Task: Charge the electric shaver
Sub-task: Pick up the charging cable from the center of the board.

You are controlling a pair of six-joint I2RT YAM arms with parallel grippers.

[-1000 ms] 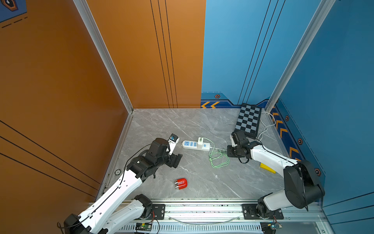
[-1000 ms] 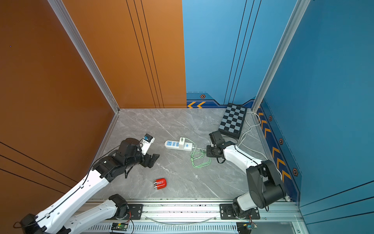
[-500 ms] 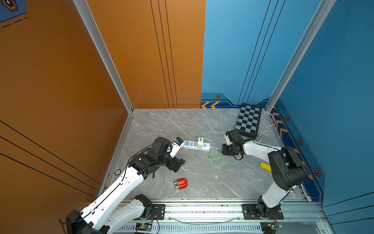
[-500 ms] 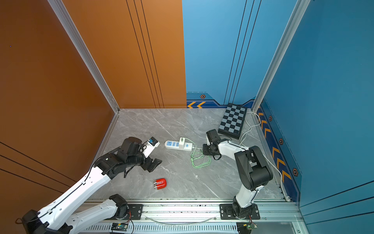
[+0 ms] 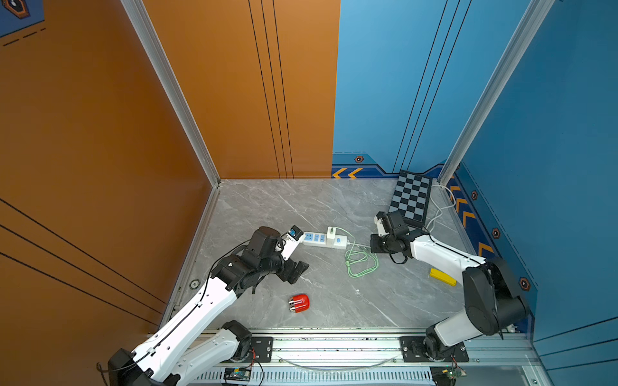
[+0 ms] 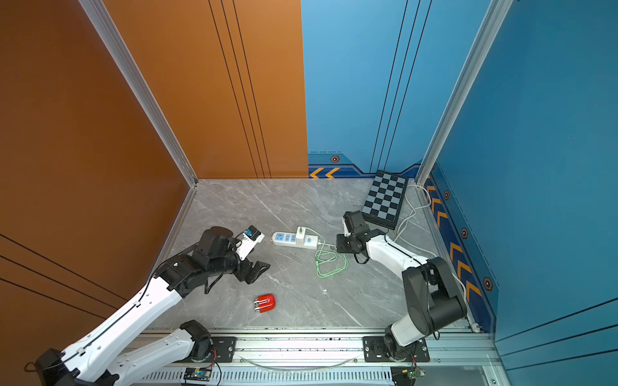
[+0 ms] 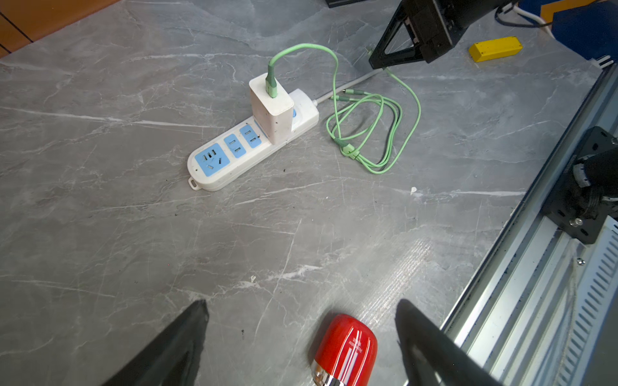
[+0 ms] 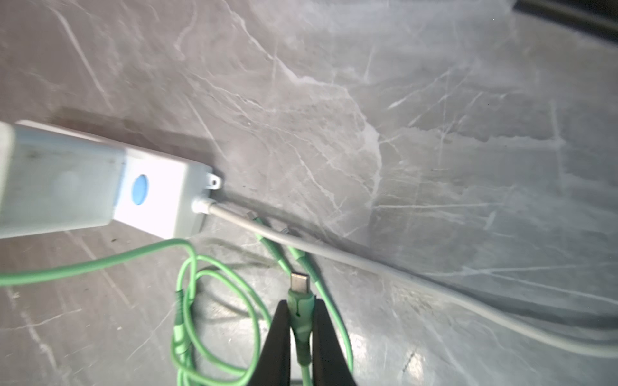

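Red against the grey marble counter [image 5: 301, 207], the shaver [image 5: 298, 303] lies on its side at the near side, left of centre, in both top views, with nothing touching it. The left pincer [image 5: 295, 271] hovers just beyond it, jaws spread. Farther off sits the strip [image 5: 321, 239] with a white charger [image 5: 331, 233] plugged in. A green cable [image 5: 363, 265] lies looped to the strip's right, and the right pincer [image 5: 376, 243] is down at the cable's far end.

Left wrist view: the shaver's [image 7: 344, 351] rounded end shows between the two wide-apart fingers [image 7: 177, 347], closer to one than the other. Bare counter lies around it, and the pincer is empty.

Right wrist view: the jaws are clamped on the cable's plug [image 8: 300, 287], whose metal tip sticks out in front toward the strip [image 8: 150, 200].

My reading is that the step in hand is the twin pick-up: the plug is secured and the shaver not yet grasped. Next, the left pincer should come down astride the glossy body and close across its width. It needs a firm grip, since the shaver may slip or roll. It should then present the port to the plug; where that port sits, I cannot tell.
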